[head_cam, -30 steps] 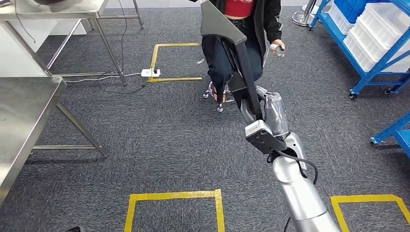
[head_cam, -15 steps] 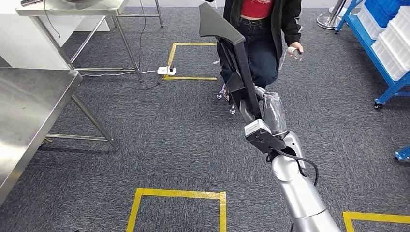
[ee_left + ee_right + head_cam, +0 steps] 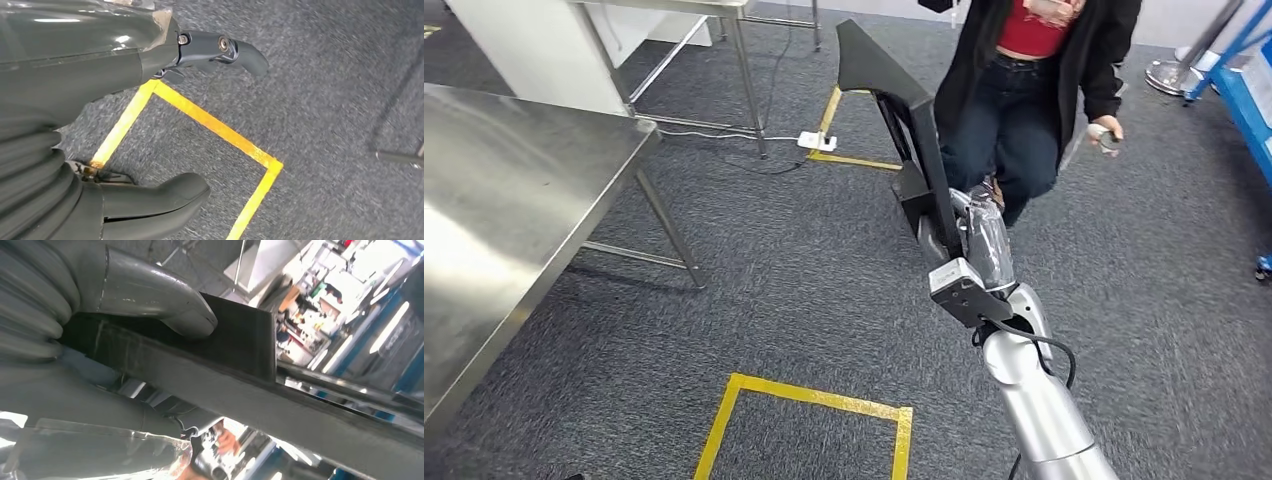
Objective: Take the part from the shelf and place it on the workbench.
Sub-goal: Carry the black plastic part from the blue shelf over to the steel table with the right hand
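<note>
The part (image 3: pixel 908 128) is a long black angled panel, held upright over the carpet in the middle of the head view. My right hand (image 3: pixel 972 232) grips its lower end; the right wrist view shows the thick thumb (image 3: pixel 155 295) pressed on the part's dark flat face (image 3: pixel 240 360). The steel workbench (image 3: pixel 494 220) lies at the left, well apart from the part. My left hand (image 3: pixel 75 100) hangs over the carpet with thumb (image 3: pixel 160 200) and fingers (image 3: pixel 225 50) apart and nothing between them.
A person (image 3: pixel 1034 90) in a dark jacket and red top sits just behind the part. A yellow taped square (image 3: pixel 814 400) marks the floor below. A power strip (image 3: pixel 816 142) and cable lie near a second table's legs (image 3: pixel 744 70). A blue rack (image 3: pixel 1249 100) is far right.
The whole picture has shifted: the camera turned left, so the workbench now fills more of the left side and the blue rack has slid off right. My right hand still holds the part.
</note>
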Motion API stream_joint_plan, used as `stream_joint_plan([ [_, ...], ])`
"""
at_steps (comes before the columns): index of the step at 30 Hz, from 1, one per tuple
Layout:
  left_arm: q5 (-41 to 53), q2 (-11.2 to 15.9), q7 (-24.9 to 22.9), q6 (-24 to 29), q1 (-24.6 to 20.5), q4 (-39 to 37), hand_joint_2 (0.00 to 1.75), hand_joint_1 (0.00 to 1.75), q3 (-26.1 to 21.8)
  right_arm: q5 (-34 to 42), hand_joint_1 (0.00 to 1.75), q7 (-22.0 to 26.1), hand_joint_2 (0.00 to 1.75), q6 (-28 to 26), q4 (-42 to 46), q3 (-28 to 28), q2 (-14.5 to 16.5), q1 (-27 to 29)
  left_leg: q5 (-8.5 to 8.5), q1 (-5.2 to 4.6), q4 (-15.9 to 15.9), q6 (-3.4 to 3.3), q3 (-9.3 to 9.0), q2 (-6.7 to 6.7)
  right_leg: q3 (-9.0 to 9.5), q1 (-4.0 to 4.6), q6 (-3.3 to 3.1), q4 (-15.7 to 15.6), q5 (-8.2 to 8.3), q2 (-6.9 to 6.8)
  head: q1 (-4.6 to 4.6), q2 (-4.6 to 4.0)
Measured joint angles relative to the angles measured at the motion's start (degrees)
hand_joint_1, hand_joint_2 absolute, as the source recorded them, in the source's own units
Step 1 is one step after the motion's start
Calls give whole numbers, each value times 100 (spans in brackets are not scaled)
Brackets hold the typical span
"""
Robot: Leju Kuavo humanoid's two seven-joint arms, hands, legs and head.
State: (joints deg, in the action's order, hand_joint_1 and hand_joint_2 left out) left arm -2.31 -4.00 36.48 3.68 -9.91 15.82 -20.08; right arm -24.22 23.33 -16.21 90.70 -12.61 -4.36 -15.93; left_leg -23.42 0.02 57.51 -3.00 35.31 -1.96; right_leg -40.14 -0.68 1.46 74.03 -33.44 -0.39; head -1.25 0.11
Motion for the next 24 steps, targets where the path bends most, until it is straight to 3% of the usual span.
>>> stream_joint_plan([
  [1,-2,-2,1,1,13,-1,175,0,-2,5,175,6,175,2,-5,4,-7,14,0,4,5,2,1,-69,-40,-13,46,34,34,9,-1,0],
  [2,-3,-4,3,2,24,-1,175,0,-4,11,175,9,175,4,-9,7,-10,18,-2,13,14,10,0,-137,35,-35,107,-165,155,18,0,0],
  [4,-3,-4,8,4,30,-2,175,0,-9,18,175,15,175,5,-14,12,-16,12,-21,27,59,58,12,-269,386,-89,222,-944,483,130,-3,0],
  [5,-2,-2,12,6,30,-1,175,0,-11,20,175,21,175,5,-14,14,-16,9,-33,24,88,95,29,-327,531,-106,225,-1255,600,182,-7,0],
  [6,-2,0,16,8,32,-1,175,0,-15,20,175,26,175,5,-15,15,-15,8,-38,16,107,134,53,-374,616,-111,200,-1436,662,218,-6,0],
  [8,2,5,22,11,51,-1,175,0,-33,21,175,34,175,6,-14,14,-12,7,-25,14,106,197,93,-440,637,-91,90,-1480,689,169,-3,0],
  [10,6,8,24,13,79,-2,175,0,-56,20,175,34,175,5,-12,14,-8,4,-68,30,167,246,136,-337,644,-98,8,-1491,710,97,5,0],
  [11,7,9,25,13,84,-2,175,0,-64,19,175,35,175,5,-10,15,-7,3,-166,33,317,270,204,-207,650,-102,-36,-1500,718,58,16,0],
  [13,10,9,27,13,77,-2,175,0,-73,19,175,35,175,5,-6,15,-6,8,-511,36,953,313,506,70,655,-85,-100,-1505,712,-28,37,0],
  [15,26,8,28,10,78,-2,175,0,-77,20,175,36,175,5,-5,15,-8,24,-767,51,1623,333,846,155,652,-56,-128,-1503,701,-130,41,0],
  [16,36,7,28,9,82,-2,175,0,-77,20,175,36,175,4,-5,15,-8,34,-755,54,1723,331,904,168,653,-47,-134,-1503,696,-185,42,0],
  [17,45,7,28,8,85,-2,175,0,-77,20,175,36,175,4,-5,15,-8,41,-638,55,1593,320,841,184,659,-40,-140,-1503,690,-238,42,0],
  [18,50,9,28,8,86,-2,175,0,-77,20,175,35,175,3,1,15,-8,45,-451,51,1257,297,664,230,670,-34,-143,-1503,681,-289,42,0],
  [20,56,15,28,4,76,-1,175,0,-77,20,175,34,175,3,28,18,-10,45,-172,11,483,232,250,452,694,-7,-131,-1505,660,-379,40,0],
  [22,61,17,32,-4,62,1,175,0,-78,20,175,33,175,4,58,23,-13,44,-125,-46,164,178,90,559,714,20,-92,-1511,637,-464,38,0],
  [24,62,20,37,-20,60,1,175,0,-84,20,175,28,175,5,81,26,-13,50,-108,-56,132,125,81,430,738,33,-33,-1524,614,-546,36,0],
])
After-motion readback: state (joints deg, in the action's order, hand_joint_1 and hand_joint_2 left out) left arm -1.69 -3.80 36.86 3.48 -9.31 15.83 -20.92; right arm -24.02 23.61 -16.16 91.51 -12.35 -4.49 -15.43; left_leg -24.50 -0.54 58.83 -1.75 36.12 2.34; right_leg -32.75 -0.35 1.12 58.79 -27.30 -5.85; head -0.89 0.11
